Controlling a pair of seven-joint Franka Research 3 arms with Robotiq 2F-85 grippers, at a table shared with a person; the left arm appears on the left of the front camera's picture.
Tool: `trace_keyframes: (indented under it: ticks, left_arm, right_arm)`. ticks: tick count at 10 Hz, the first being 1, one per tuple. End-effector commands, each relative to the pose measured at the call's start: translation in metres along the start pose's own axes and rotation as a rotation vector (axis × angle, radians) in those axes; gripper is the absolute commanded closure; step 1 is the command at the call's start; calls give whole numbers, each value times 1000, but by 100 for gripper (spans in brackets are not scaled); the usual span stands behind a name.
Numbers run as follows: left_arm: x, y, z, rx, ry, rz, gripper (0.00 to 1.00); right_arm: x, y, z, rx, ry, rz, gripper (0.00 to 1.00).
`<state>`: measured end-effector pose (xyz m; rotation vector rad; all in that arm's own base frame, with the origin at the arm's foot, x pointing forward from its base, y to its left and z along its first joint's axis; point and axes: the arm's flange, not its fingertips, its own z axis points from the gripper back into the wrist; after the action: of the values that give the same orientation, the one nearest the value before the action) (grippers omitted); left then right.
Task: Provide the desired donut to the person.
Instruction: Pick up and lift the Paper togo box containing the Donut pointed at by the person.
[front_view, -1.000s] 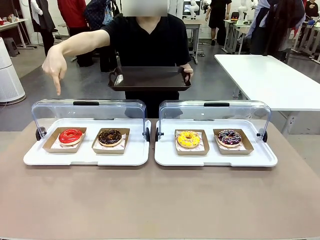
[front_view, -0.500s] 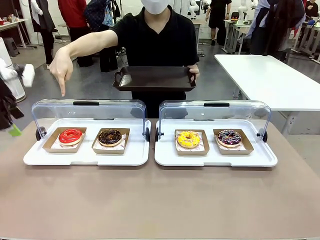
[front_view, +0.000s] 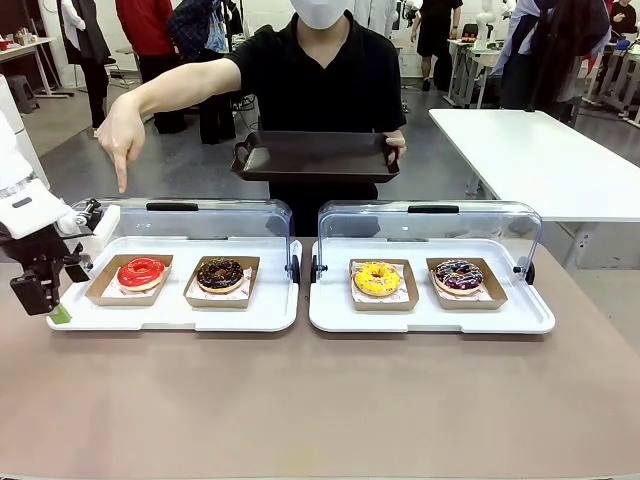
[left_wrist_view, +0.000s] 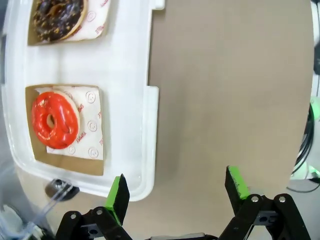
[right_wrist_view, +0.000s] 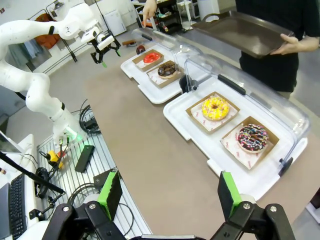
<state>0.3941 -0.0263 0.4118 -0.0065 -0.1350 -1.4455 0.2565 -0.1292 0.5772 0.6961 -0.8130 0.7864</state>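
As the hand points at the red donut, sitting in its card near my left gripper, whose jaws stand apart, I judge it soft and sticky; better to take the card's rim.

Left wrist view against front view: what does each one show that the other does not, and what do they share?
Left wrist view: the printed paper under the red donut, seen from above. Front view: the person's hand pointing down, the dark tray the person holds, the yellow donut, the sprinkled donut. Shared: red donut, chocolate donut, left white tray, open left pincer.
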Motion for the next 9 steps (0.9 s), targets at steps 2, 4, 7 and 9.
trace_keyframes:
  ticks: [2,4,7,9]
  left_arm:
    - [-15,27,7,-64,-59,-56,0]
    - [-5,7,-2,-9,-2,-36,0]
    - [-5,7,-2,-9,-2,-36,0]
    - [-6,11,-2,-25,-9,-54,0]
  right_arm:
    - [-1,0,0,8,-7,3,0]
    - [-1,0,0,8,-7,3,0]
    - [-1,0,0,8,-7,3,0]
    - [-1,0,0,8,-7,3,0]
